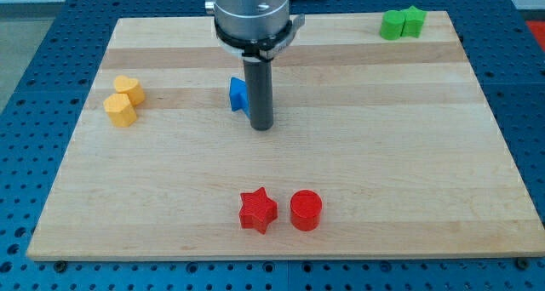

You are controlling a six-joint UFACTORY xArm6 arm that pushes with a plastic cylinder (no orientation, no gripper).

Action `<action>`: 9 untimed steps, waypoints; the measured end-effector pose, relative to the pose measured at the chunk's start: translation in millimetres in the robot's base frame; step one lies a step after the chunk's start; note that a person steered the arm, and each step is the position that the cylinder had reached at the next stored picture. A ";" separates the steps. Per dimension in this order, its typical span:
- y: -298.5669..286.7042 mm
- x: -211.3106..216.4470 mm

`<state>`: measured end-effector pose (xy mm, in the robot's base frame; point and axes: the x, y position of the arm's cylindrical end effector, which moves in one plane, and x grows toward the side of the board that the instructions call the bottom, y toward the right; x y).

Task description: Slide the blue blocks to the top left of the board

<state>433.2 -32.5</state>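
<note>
At the view's left, two yellow blocks sit touching on the pale wooden desk (170, 180): a yellow heart-shaped block (129, 88) and, just below it, a yellow hexagonal block (120, 110).

Near the middle, toward the view's top, is one of the task's things, a small blue block (238, 94). Its shape cannot be made out, since the dark rod hides its right part. Only this one blue block shows; whether another is hidden behind the rod I cannot tell. My tip (262, 127) rests on the desk just to the right of the blue block and slightly below it, seemingly touching or nearly so.

There are no jaws on this arm, only the straight rod, so nothing opens, closes or holds.

The blue block looks light, stiff and smooth, and it should slide easily on the wood but may spin or slip off the rod if pushed off-centre. I judge the best contact is on its lower right face, pressing toward the view's top left.

Below the middle sit a red star-shaped block (257, 211) and a red cylinder block (306, 210), close together. At the top right, two green blocks (402, 23) touch.

No brand, label or writing can be read.
</note>
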 end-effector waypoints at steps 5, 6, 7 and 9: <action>25.3 -40.6; 26.1 -51.1; 16.5 -56.8; -29.8 -58.8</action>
<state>374.3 -62.4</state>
